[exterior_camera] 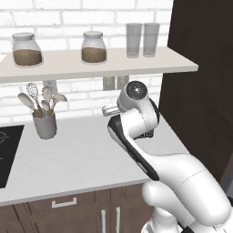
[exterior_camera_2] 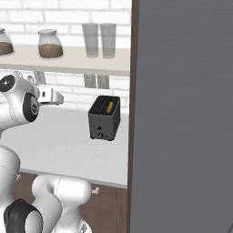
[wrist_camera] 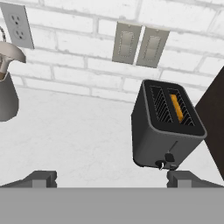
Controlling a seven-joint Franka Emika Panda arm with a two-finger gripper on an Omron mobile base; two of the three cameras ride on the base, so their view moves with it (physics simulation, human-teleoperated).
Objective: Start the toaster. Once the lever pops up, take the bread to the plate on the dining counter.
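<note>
Toaster (wrist_camera: 166, 127) on white worktop (exterior_camera_2: 59, 141), close to dark cabinet wall (exterior_camera_2: 182, 113); bread (wrist_camera: 176, 108) upright in rt slot, orange edge showing. Gripper (wrist_camera: 113, 178) short of toaster, jaws spread wide, nothing held. Utensil cup (exterior_camera: 45, 124) w/ spoons and whisk well left. Above on shelf (exterior_camera: 91, 66): two jars (exterior_camera: 93, 47) w/ brown contents, two clear glasses (exterior_camera: 142, 40).
</note>
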